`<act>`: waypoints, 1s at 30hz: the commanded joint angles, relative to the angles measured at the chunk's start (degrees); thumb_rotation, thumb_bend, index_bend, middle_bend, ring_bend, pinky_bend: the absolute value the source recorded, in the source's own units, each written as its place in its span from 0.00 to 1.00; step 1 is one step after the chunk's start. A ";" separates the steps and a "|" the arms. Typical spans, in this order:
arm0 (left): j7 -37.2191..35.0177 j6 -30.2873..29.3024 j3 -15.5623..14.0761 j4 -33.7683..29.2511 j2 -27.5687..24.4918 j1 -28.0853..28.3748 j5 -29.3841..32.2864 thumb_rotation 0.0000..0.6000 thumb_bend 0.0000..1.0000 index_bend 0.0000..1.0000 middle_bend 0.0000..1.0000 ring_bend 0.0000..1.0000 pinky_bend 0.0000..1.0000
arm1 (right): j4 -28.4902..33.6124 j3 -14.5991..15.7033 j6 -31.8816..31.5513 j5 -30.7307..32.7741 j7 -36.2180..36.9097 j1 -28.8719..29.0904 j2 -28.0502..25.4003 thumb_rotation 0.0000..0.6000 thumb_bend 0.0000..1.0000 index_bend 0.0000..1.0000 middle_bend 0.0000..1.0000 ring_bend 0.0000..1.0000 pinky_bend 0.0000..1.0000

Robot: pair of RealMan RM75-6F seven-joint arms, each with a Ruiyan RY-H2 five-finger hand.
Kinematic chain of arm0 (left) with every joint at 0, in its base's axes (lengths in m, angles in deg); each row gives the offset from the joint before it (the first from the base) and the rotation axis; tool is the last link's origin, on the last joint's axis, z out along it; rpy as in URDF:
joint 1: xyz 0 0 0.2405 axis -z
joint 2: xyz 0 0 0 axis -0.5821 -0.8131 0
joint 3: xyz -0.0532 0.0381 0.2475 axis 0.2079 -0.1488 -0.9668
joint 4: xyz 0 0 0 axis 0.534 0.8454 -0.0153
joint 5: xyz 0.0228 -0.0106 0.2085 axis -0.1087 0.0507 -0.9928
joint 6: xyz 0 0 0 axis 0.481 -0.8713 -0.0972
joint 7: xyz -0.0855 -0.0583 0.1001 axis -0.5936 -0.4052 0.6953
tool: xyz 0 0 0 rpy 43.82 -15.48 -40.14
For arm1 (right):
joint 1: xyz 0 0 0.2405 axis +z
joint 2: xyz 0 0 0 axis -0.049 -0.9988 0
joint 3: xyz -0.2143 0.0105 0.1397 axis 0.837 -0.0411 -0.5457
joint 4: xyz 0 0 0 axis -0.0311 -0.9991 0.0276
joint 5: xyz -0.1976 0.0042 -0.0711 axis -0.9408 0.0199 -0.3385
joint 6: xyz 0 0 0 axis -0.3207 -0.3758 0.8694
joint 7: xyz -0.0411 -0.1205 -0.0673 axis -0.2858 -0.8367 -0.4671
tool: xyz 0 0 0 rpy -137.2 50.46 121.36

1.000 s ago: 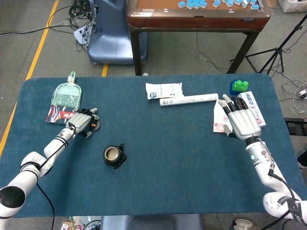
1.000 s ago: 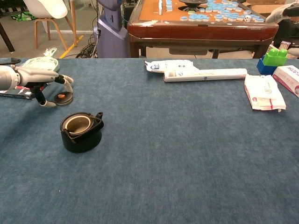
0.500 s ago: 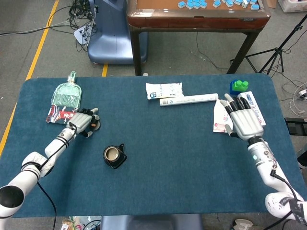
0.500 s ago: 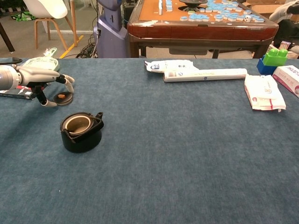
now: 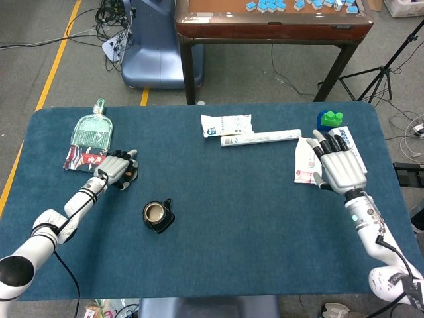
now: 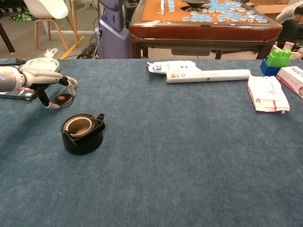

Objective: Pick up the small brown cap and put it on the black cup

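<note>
Left hand [image 6: 40, 80] is holding low over the small brown cap [image 6: 62, 99], its fingers now arching around it more closely than a second ago, fingertips reaching the bench [image 6: 189, 156]; whether they are actually pinching the cap I cannot tell. The cap is lying on the cloth, just up-left of the black cup [image 6: 82, 133], near it. Right hand [image 5: 339, 169] is hovering spread and empty at the far side. Closing and lifting looks like the next step.
</note>
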 commanded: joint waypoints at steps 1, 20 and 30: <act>0.13 0.00 0.07 0.01 -0.02 -0.02 0.08 1.00 0.32 0.28 0.00 0.00 0.00 | -0.10 0.00 0.10 -0.05 0.05 0.01 0.05 1.00 0.43 0.01 0.00 0.00 0.00; 0.91 -1.20 0.20 -1.53 -1.25 -0.81 0.25 1.00 0.32 0.31 0.00 0.00 0.00 | -0.28 -0.13 0.22 0.01 -0.75 0.37 0.55 1.00 0.43 0.01 0.00 0.00 0.00; 5.66 -2.54 1.36 -6.84 -4.22 -1.87 1.92 1.00 0.32 0.32 0.00 0.00 0.00 | -0.43 -0.21 0.29 -0.61 -0.16 0.33 0.74 1.00 0.43 0.01 0.00 0.00 0.00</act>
